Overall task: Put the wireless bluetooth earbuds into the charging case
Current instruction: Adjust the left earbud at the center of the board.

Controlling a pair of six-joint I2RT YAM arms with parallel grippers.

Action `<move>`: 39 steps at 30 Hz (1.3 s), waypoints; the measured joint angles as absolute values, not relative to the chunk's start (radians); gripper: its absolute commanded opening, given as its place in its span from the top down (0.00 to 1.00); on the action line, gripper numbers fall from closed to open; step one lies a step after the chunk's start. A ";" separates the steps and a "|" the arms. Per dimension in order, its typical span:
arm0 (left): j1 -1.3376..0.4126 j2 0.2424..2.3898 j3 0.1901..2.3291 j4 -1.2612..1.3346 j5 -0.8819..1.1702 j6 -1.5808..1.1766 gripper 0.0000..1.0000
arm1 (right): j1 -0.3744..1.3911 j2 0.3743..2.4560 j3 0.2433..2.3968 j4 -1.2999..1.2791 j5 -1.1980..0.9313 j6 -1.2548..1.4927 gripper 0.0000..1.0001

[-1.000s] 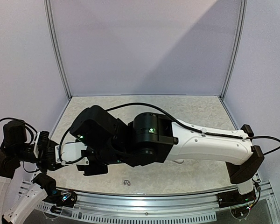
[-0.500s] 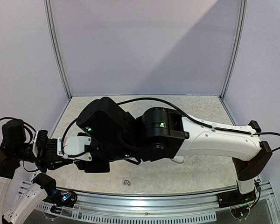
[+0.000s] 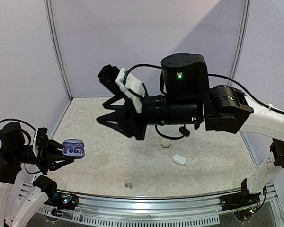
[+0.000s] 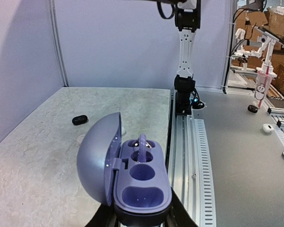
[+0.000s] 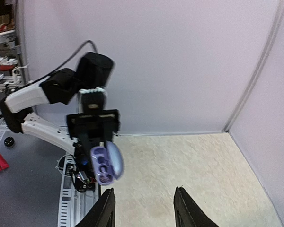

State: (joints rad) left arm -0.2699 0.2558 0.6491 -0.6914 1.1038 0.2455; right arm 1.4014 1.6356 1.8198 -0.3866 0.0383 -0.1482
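Top ext: left gripper (image 3: 60, 152) was clenched on open lavender plastic charging case (image 3: 74, 148) at table's left edge; right gripper (image 3: 117, 124) hung high over mid-table, jaws apart, nothing btwn. One tiny grey earbud (image 3: 128, 185) lay on beige marbled table (image 3: 213, 165) nr front edge.
L wrist: case lid stood open to left; one bud (image 4: 142, 143) appeared seated in far socket.
R wrist: right fingers (image 5: 105, 208) were spread, empty.
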 measured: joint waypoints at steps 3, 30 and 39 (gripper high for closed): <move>-0.270 0.238 0.645 -0.682 1.081 0.226 1.00 | 1.322 1.618 1.747 -0.382 0.062 -0.045 0.62; -0.271 0.176 0.622 -0.670 1.008 0.189 1.00 | 1.262 2.090 1.501 -0.511 -0.110 0.198 0.77; -0.271 0.176 0.621 -0.670 1.008 0.189 1.00 | 1.262 2.117 1.486 -0.498 -0.186 0.193 0.73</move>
